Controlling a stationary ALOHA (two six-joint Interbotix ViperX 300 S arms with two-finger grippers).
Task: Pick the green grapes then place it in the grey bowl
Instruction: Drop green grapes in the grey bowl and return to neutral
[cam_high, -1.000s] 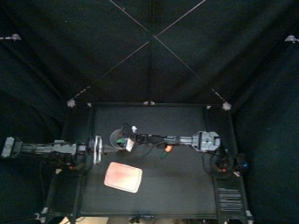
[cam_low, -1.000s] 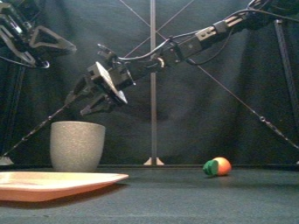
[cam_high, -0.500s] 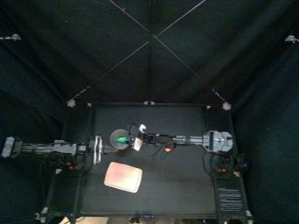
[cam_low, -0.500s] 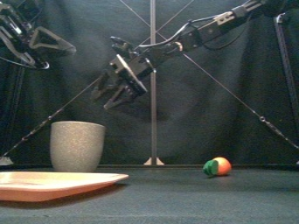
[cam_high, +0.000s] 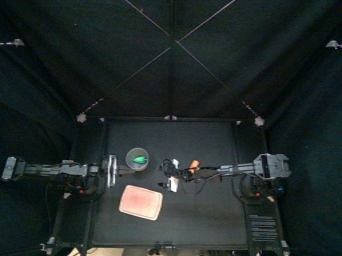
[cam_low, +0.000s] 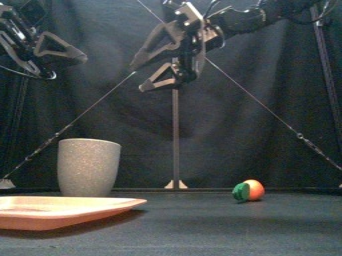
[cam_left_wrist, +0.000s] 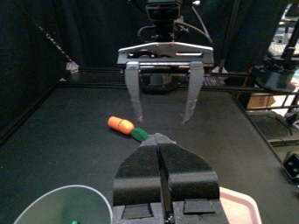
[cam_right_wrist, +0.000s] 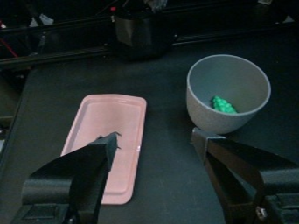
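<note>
The green grapes (cam_right_wrist: 225, 104) lie inside the tall grey speckled cup (cam_right_wrist: 229, 66), and show as a green spot (cam_high: 139, 158) in the cup (cam_high: 128, 156) from above. My right gripper (cam_low: 174, 52) hangs open and empty, high above the table and to the right of the cup (cam_low: 88, 166). It is also in the top view (cam_high: 170, 173) and the right wrist view (cam_right_wrist: 158, 162). The left wrist view shows the right gripper (cam_left_wrist: 162, 87) with its jaws apart. My left gripper (cam_left_wrist: 163, 166) rests shut at the left (cam_high: 104, 172).
The flat pink tray (cam_high: 142, 204) lies in front of the cup, near the table's front (cam_low: 67, 208). An orange and green toy (cam_low: 247, 190) sits right of the middle (cam_high: 193, 165), below the right arm.
The right gripper has drawn back from over the cup toward the right and risen higher. The left arm has not moved.
</note>
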